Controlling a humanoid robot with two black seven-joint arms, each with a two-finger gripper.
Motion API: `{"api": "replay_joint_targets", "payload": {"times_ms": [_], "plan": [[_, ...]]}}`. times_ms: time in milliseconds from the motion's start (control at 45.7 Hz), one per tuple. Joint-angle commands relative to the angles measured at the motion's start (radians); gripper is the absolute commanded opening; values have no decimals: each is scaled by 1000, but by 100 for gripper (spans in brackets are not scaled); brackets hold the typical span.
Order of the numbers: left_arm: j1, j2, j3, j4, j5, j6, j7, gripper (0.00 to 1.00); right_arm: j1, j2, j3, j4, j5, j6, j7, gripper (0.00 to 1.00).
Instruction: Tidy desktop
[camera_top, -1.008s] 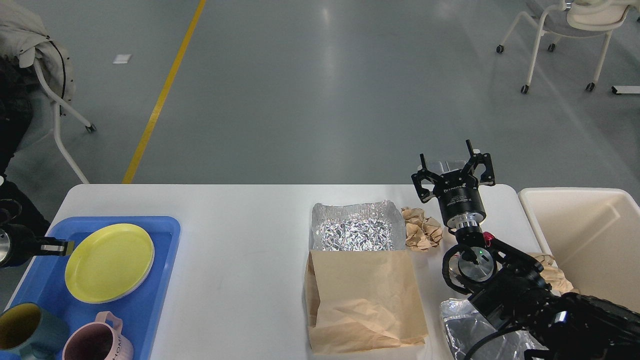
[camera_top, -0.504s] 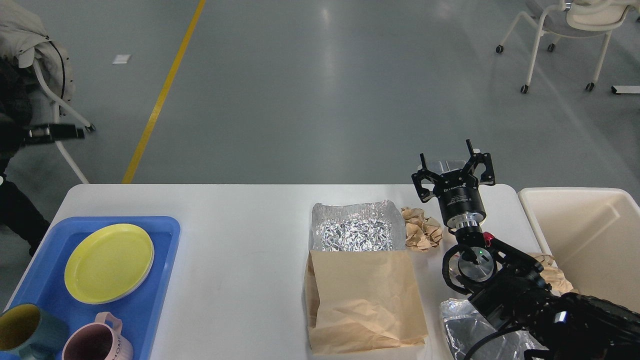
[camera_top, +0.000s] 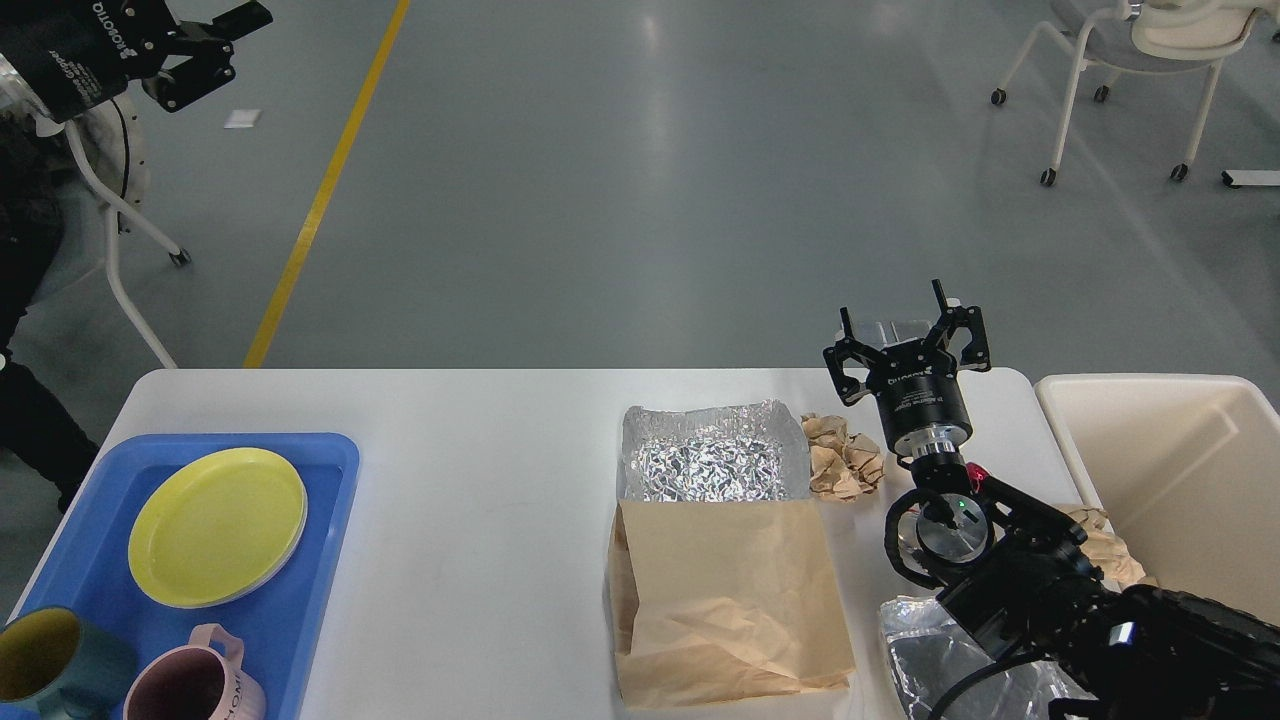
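Note:
The white desktop (camera_top: 480, 480) holds a crumpled foil tray (camera_top: 714, 463) with a flat brown paper bag (camera_top: 728, 600) lying in front of it. A crumpled brown paper ball (camera_top: 845, 457) lies right of the foil tray. My right gripper (camera_top: 895, 312) points level and forward above the table's far right edge, just behind the paper ball, open and empty. My left gripper (camera_top: 228, 45) is raised high at the top left, far off the desktop, open and empty.
A blue tray (camera_top: 320, 560) at the front left holds a yellow plate (camera_top: 217, 525), a teal mug (camera_top: 50, 660) and a pink mug (camera_top: 195, 685). A beige bin (camera_top: 1180, 480) stands off the right edge. More crumpled paper (camera_top: 1105, 548) and a foil wrapper (camera_top: 930, 650) lie by my right arm.
My left gripper has risen from over the blue tray's left edge to high at the top left. The right arm and the things on the table have not moved.

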Motion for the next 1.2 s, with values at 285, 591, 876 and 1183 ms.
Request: {"api": "replay_joint_targets", "payload": {"times_ms": [285,591,876,1183], "plan": [[256,-121,-275,-97,-10,-9,3,96,0,0,0,1,0,0,0,100],[376,-178,-335,-99,-12,-9,0,97,0,0,0,-1,0,-1,0,100],[425,-229,-370,-89,-18,-9,3,97,0,0,0,-1,0,-1,0,100],[448,-279,-395,-88,-29,-2,6,96,0,0,0,-1,0,-1,-1,100]]}}
